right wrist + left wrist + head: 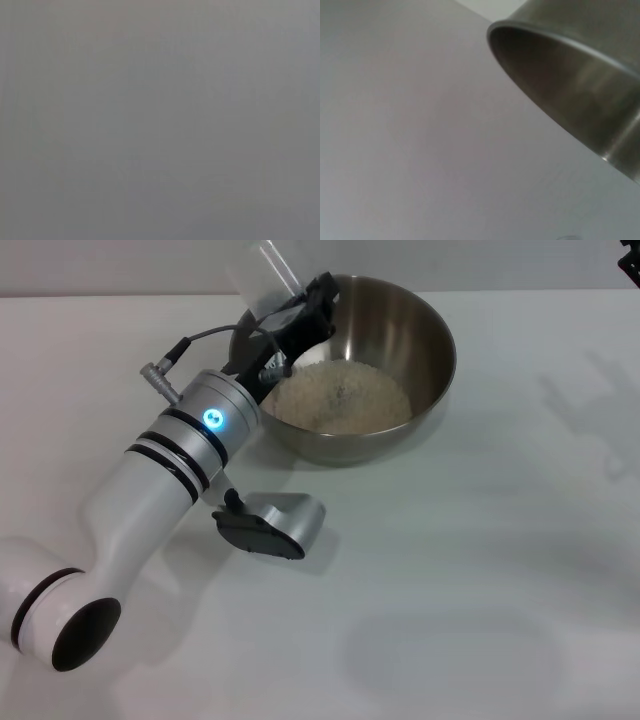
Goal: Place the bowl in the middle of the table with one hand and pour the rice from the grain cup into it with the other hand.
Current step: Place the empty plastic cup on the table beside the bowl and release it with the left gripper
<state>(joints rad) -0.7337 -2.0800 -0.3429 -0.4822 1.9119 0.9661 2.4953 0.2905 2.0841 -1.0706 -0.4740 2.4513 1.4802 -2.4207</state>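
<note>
Left claw [300,315] grips the upended grain cup [265,275] at the bowl's [425,360] ten o'clock rim, rice [340,398] heaped inside (right claw unseen); advise holding the tilt over the bowl until the cup is empty, then righting it before withdrawal across the surface [480,590].

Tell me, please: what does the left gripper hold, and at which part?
The left gripper holds the cup, tipped at the bowl's rim above the rice. The exact grip place is hidden; it seems near the cup's lower side.
</note>
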